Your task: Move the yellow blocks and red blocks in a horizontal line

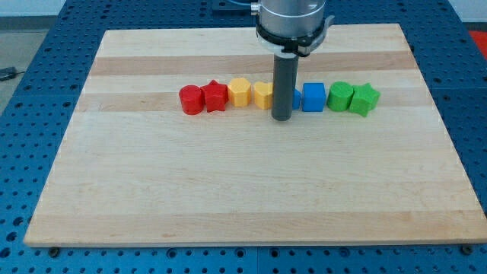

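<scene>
The picture is bright and clear, with soft, even light that seems to come from above. The wooden bench (251, 190) looks pale and has no strong shine. Small, soft shadows sit under the blocks. The colours are strong. The edges look sharp, with almost no blur and no bending near the corners.

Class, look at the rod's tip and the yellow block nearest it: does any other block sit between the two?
No. My tip stands just right of the yellow heart-like block, with no block between them. The rod partly hides a blue block behind it on its right.
</scene>
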